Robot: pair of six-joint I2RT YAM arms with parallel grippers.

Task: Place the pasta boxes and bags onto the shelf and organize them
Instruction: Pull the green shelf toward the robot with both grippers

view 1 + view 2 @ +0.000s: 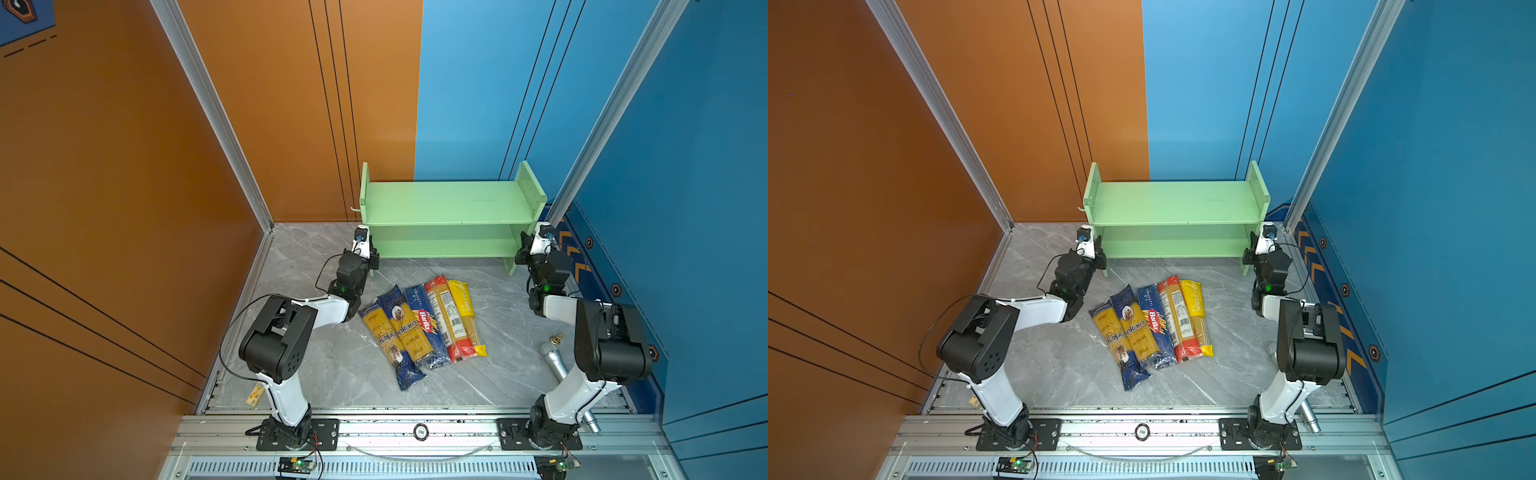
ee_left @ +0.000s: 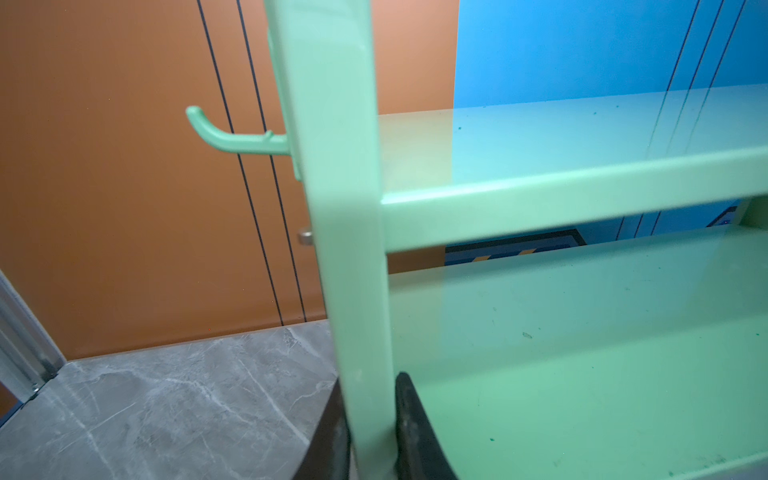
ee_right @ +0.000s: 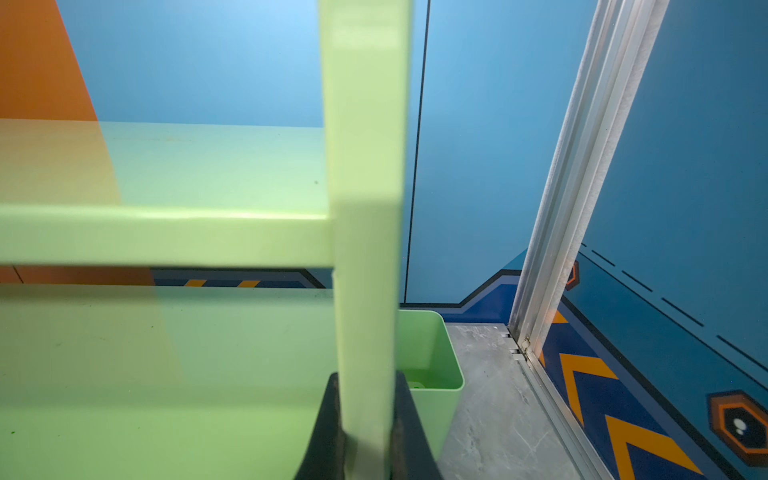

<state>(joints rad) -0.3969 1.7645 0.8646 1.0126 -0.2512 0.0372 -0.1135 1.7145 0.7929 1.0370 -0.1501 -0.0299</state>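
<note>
The left gripper [image 2: 370, 419] is clamped on the shelf [image 1: 449, 203] at its left upright, and the right gripper [image 3: 365, 415] grips the right upright. Five packets [image 1: 419, 328] lie side by side just in front of the shelf, untouched.

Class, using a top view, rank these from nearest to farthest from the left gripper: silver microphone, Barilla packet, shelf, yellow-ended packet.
1. The shelf: its left front post is clamped by the left gripper.
2. The Barilla packet: middle of the packet row.
3. The yellow-ended packet: right end of that row.
4. The silver microphone: far right, beyond the row.
</note>
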